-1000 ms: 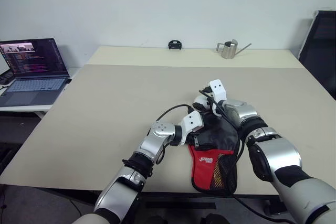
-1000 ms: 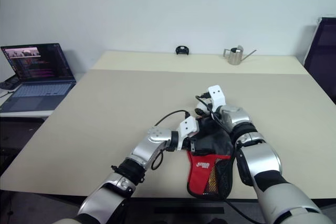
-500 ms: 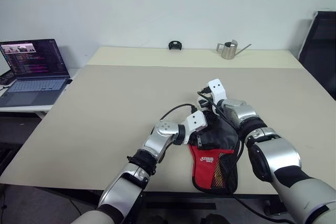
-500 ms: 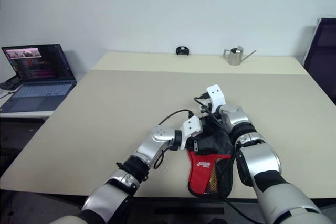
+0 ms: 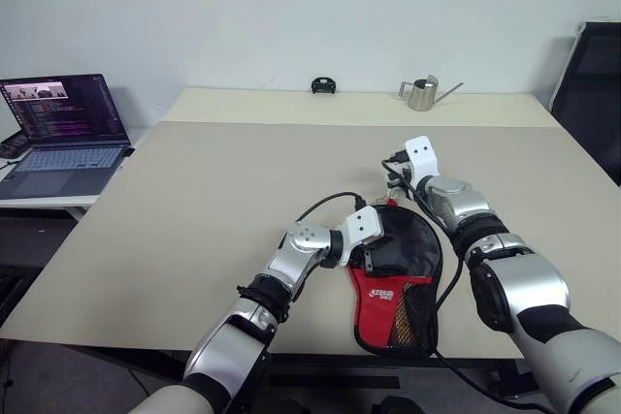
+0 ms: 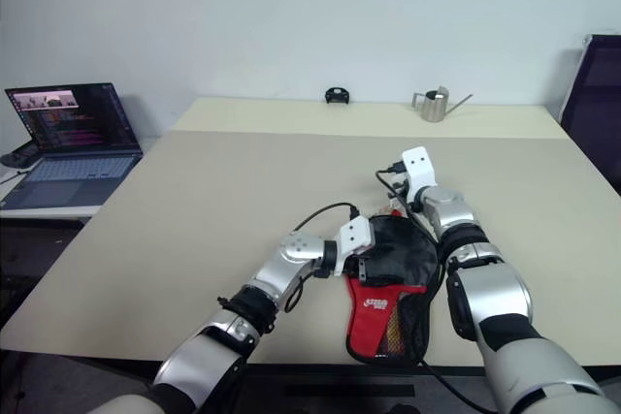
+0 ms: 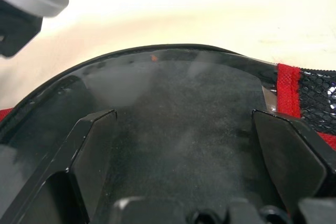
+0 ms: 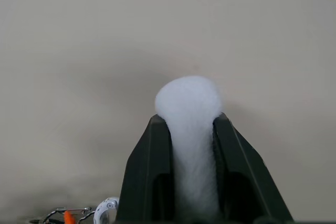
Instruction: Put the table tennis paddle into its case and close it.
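Note:
The case [image 5: 400, 257] lies flat near the table's front edge, with a black round top, a red lower panel and a mesh pocket. My left gripper [image 7: 184, 124] rests open over the case's black top, at its left rim. My right gripper [image 8: 189, 121] sits just past the case's far right rim and is shut on the white ball [image 8: 188, 95]. A small metal ring [image 8: 107, 205] hangs below the ball. The table tennis paddle is hidden.
An open laptop [image 5: 63, 128] stands on a side table at the left. A metal watering can [image 5: 423, 92] and a small black object [image 5: 323, 83] sit at the far edge. A dark chair [image 5: 594, 84] is at the right. The beige table [image 5: 213, 191] spreads wide on the left.
My right gripper has shut on the white ball and moved right, off the case's top. The case's black top now lies flatter and rounder. The left gripper stayed put.

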Controlling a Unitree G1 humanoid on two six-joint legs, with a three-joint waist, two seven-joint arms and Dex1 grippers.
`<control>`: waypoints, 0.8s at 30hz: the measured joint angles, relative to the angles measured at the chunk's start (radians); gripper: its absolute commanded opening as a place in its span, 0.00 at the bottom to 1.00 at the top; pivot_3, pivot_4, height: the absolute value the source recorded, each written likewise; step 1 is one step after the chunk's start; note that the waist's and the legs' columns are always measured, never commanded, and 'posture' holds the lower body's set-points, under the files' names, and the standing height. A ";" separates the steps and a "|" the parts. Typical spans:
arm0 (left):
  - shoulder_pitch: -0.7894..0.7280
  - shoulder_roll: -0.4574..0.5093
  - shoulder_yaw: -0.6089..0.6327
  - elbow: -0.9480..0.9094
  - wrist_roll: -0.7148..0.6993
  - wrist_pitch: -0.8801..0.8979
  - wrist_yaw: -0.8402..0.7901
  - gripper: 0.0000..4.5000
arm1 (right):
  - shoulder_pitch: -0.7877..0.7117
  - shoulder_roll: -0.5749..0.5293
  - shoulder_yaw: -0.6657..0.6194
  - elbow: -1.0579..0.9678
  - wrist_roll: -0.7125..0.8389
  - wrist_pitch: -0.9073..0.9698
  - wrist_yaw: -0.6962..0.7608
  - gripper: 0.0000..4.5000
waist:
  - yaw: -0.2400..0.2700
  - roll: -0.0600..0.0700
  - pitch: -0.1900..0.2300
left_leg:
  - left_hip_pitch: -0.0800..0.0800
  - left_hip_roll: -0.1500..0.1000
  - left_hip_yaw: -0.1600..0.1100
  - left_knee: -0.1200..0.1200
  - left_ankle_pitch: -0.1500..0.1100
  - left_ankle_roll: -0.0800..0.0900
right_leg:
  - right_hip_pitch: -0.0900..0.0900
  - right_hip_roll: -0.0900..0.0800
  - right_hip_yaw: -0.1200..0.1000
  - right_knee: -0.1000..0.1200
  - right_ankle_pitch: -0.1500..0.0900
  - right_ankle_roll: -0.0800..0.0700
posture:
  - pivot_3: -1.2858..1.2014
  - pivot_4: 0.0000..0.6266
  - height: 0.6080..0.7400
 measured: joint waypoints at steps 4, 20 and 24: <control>-0.001 0.000 0.000 0.006 0.001 -0.008 -0.002 1.00 | 0.002 -0.038 -0.001 0.000 0.000 0.000 0.000 0.10 | 0.000 0.000 0.000 | 0.000 0.000 0.000 0.000 0.000 0.000 | 0.000 0.000 0.000 0.000 0.000 0.000 | 0.52 0.24 1.00; 0.011 -0.004 0.000 0.006 0.001 -0.010 -0.005 1.00 | 0.161 -0.198 0.006 -0.199 -0.030 0.046 0.078 0.10 | 0.002 0.001 -0.002 | 0.001 0.000 -0.001 -0.001 -0.001 0.001 | 0.002 0.000 -0.001 -0.001 0.000 0.000 | 0.52 0.24 1.00; 0.008 -0.008 0.000 0.011 0.002 -0.010 -0.005 1.00 | 0.302 -0.272 0.008 -0.424 -0.028 0.158 0.153 0.10 | 0.005 0.002 -0.002 | 0.001 0.000 -0.001 -0.001 -0.001 0.002 | 0.003 0.000 -0.001 -0.002 0.000 0.000 | 0.52 0.24 1.00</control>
